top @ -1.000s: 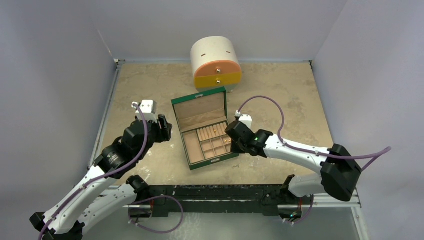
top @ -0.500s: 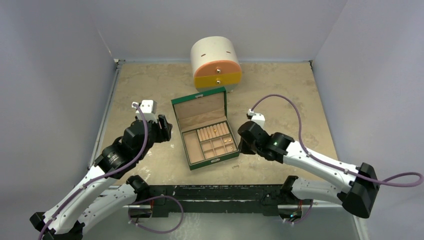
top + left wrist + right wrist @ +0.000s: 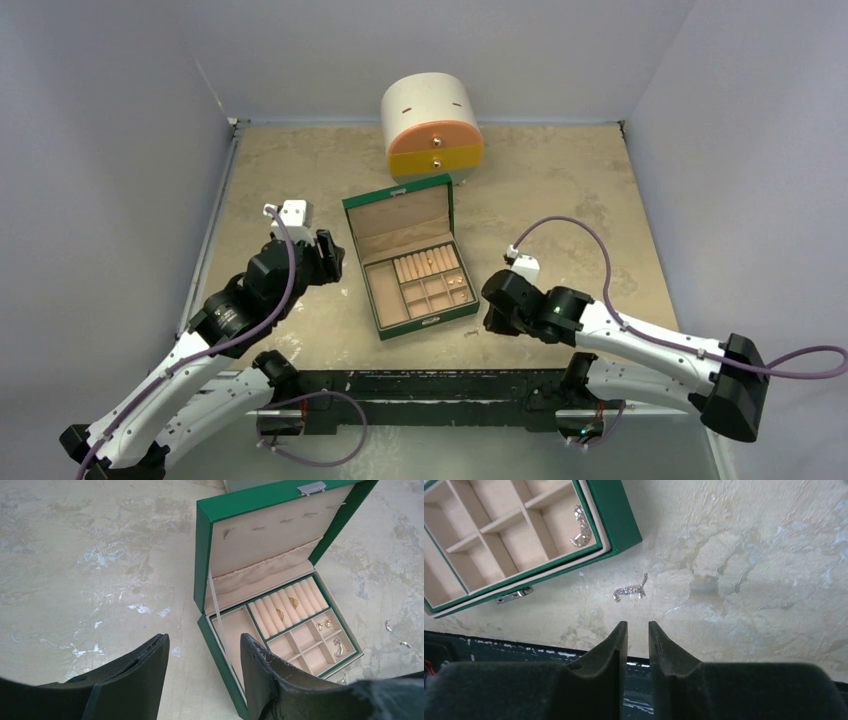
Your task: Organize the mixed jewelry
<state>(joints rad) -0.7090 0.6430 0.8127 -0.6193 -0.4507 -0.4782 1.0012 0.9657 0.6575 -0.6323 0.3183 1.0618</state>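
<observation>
The green box [image 3: 428, 322] lies open at the table's middle. Its tan compartments hold two gold rings [image 3: 280, 614] in the ring rolls, a gold stud pair [image 3: 324, 625] and a silvery piece [image 3: 582, 527]. Another silvery piece [image 3: 630, 589] lies on the table by the box's front right corner, also seen from the top [image 3: 472, 334]. My right gripper [image 3: 638, 625] hovers just short of it, jaws a narrow gap apart and empty; it shows in the top view [image 3: 488, 320]. My left gripper [image 3: 202, 640] is half open and empty, left of the box [image 3: 202, 545].
A round cream-orange-yellow drawer chest [image 3: 432, 125] stands behind the box, drawers shut. Small metallic bits [image 3: 387, 626] lie on the table right of the box. The table's black front rail [image 3: 524, 647] runs just under the right fingers.
My right gripper has drawn back from over the box's right compartments toward the near right, and now sits off the box's front right corner. The left arm has not moved.
</observation>
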